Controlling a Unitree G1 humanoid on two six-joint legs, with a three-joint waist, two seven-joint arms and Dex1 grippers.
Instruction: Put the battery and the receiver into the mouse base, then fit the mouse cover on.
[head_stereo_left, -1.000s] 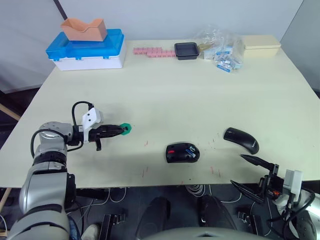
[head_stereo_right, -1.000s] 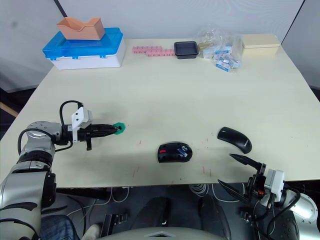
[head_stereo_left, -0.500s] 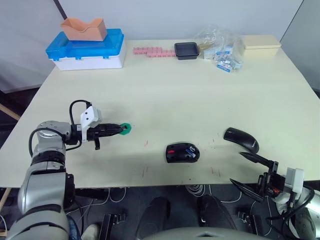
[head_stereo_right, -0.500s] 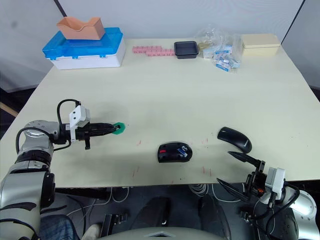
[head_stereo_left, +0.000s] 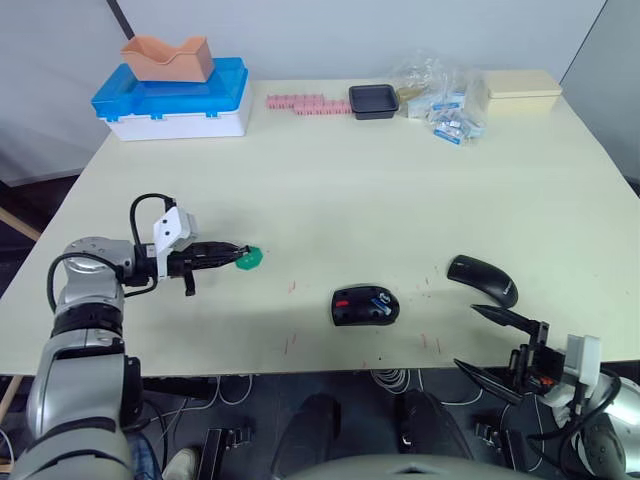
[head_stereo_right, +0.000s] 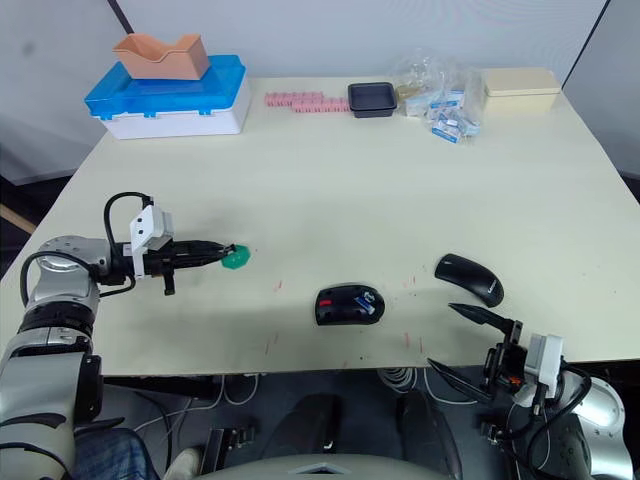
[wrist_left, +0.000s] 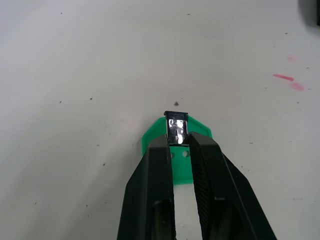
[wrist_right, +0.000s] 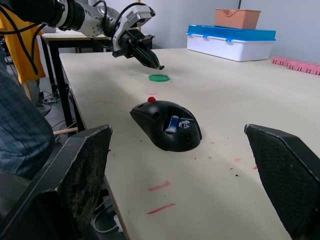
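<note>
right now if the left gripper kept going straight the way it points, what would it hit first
Nothing close. The left gripper, shut on the receiver, aims over the green disc towards open table; the mouse base sits off that line, though depth is uncertain.

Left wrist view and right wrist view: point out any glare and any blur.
Left wrist view: white glare on the small shiny piece between the left gripper's fingertips. Right wrist view: the right gripper's fingers look soft up close, while the mouse base is crisp.
</note>
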